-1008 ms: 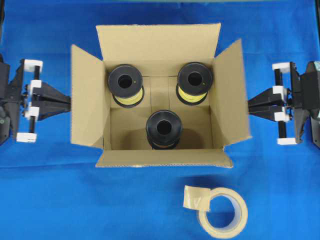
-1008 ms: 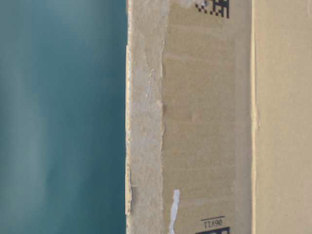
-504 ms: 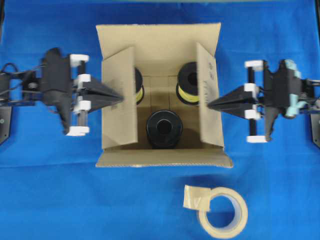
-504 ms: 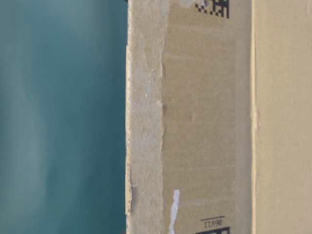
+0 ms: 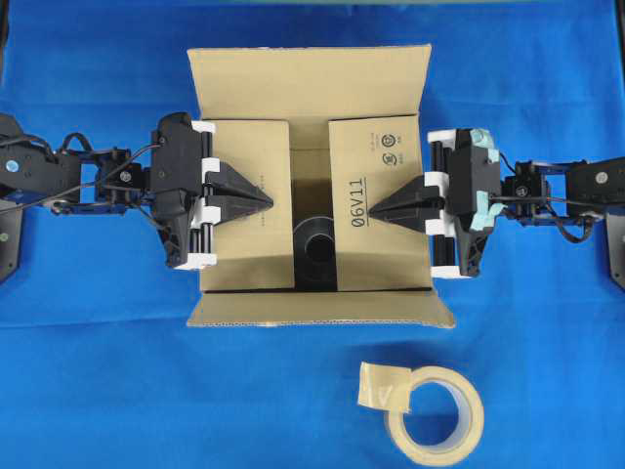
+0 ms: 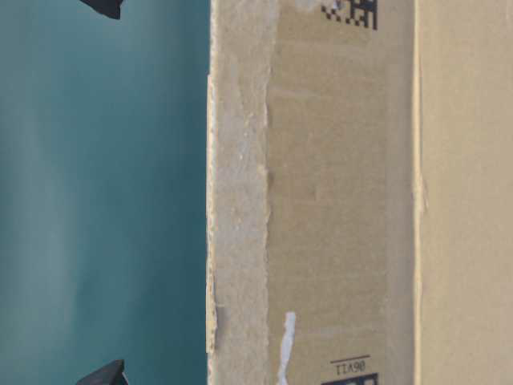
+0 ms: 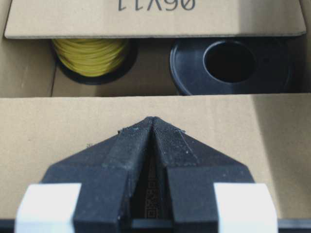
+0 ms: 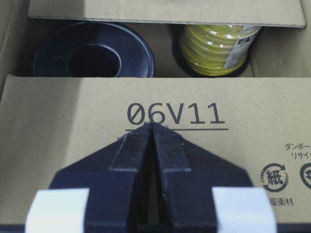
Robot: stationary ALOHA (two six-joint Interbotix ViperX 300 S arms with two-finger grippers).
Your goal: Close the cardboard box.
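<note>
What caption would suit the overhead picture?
Two black tools, left tool and right tool, press the side flaps of the large brown cardboard box flat over black spools.

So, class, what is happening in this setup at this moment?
Two robot arms are closing a cardboard box. The left hand and right hand, the left shut and the right slightly open, press the two side flaps flat over the opening, with a gap between them. Spools show through that gap. The far and near flaps are not yet folded. A tape roll lies on the blue cloth.
</note>
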